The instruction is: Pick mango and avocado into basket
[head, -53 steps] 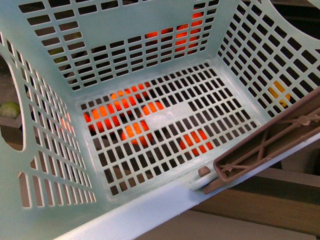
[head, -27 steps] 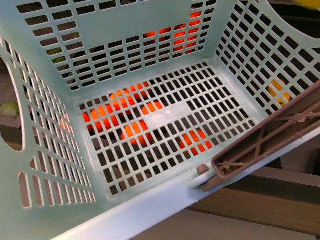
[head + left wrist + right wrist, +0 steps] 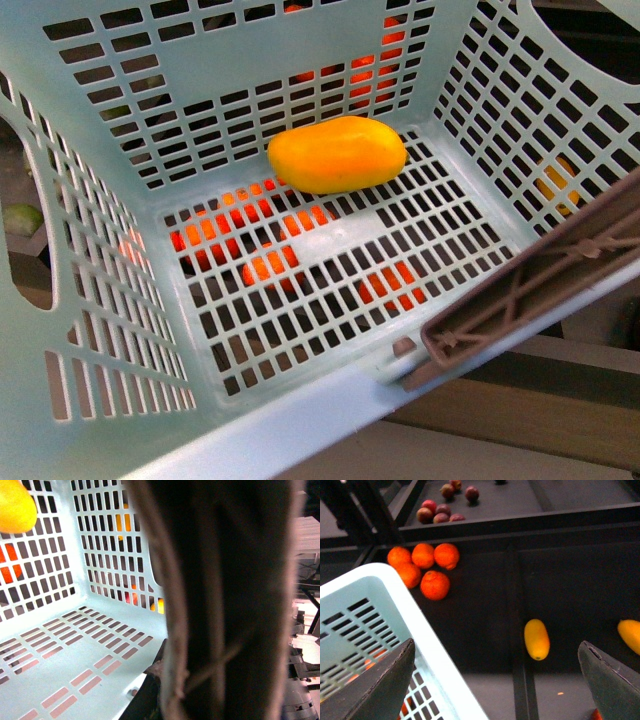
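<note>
Mango lies inside the basket, on the slotted floor close against the far wall, toward 12 o'clock of the floor. Its long axis runs roughly from 9 to 3 o'clock, with the 3 o'clock end tipped slightly toward the far wall. The brown handle crosses the basket's near corner at about 4 o'clock. In the left wrist view that handle fills the middle as a dark blur and hides the left hand, so I cannot tell whether it grips. The right hand is released, its fingers spread wide, over a dark surface with oranges and a loose yellow fruit beside the basket's rim.
</note>
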